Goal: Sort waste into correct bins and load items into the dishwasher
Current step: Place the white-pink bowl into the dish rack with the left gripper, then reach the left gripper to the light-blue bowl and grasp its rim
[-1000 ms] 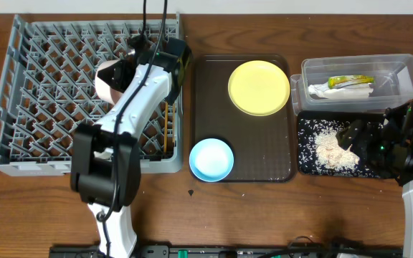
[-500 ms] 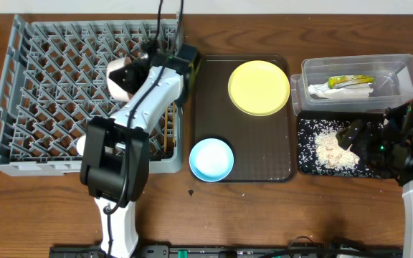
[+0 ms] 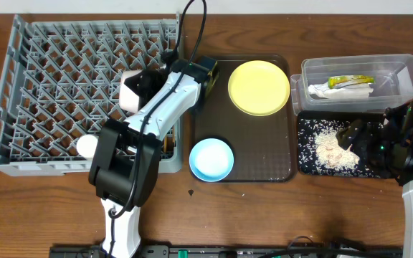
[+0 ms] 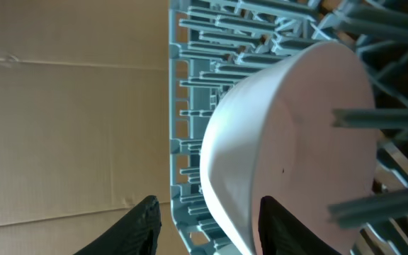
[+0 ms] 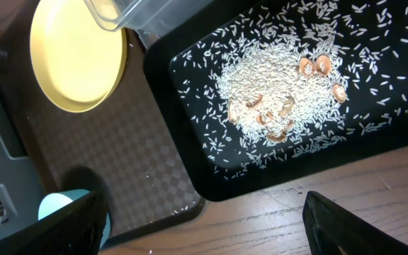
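Note:
A white bowl lies on its side in the grey dish rack, near its right side. My left gripper straddles the bowl's rim. In the left wrist view one finger is against the bowl and a gap shows at the other, so the jaws are apart. A white cup sits at the rack's front middle. The yellow plate and blue bowl lie on the brown tray. My right gripper is open and empty over the black tray, which holds rice.
The clear tub at the back right holds the green-and-yellow wrapper and the white napkin. The dark brown serving tray lies between the rack and the bins. My left arm crosses the rack's right edge.
My left gripper and the white bowl have moved right and a little toward the front inside the rack. The white cup now shows at the rack's front middle. The right arm has not moved.

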